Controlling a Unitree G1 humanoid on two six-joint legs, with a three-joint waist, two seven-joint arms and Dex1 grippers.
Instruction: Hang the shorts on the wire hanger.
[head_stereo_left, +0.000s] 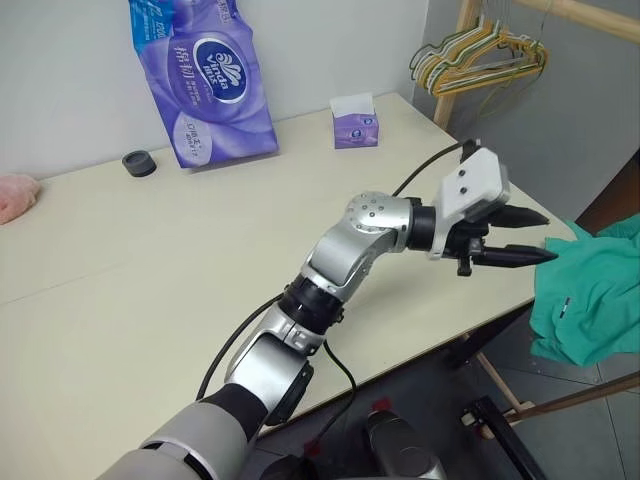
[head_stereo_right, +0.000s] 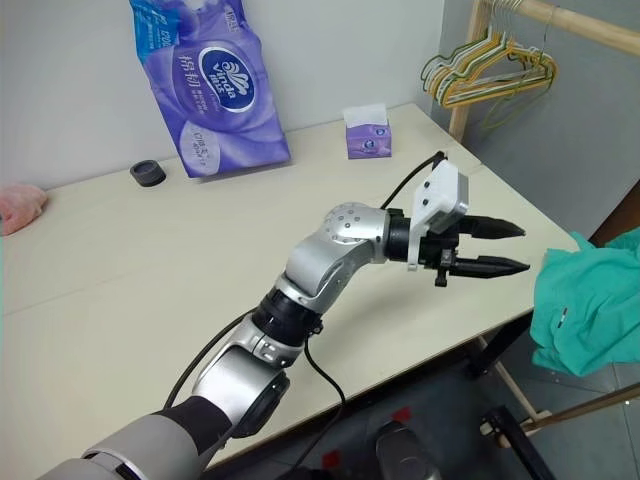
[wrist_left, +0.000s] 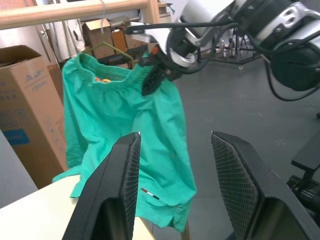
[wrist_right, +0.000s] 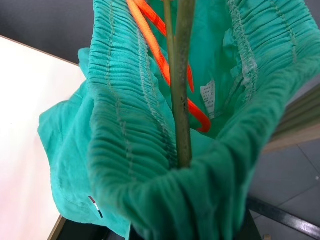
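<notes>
Beside the table, teal shorts (wrist_left: 125, 125) hang bunched.

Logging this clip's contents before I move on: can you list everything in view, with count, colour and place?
shorts: one, teal-green, hanging off the table's right edge
wire hanger: one, olive-grey, inside the waistband
hangers: a bunch, pale green and yellow, on the wooden rail
tissue pack: one, purple, against the wall
tissue box: one, purple, far table edge
cap: one, black, beside the pack
fluffy cloth: one, pink, table's left edge
cardboard boxes: several, brown, on the floor
table: one, cream
left tool: open, near the shorts
right tool: shut on the waistband
</notes>
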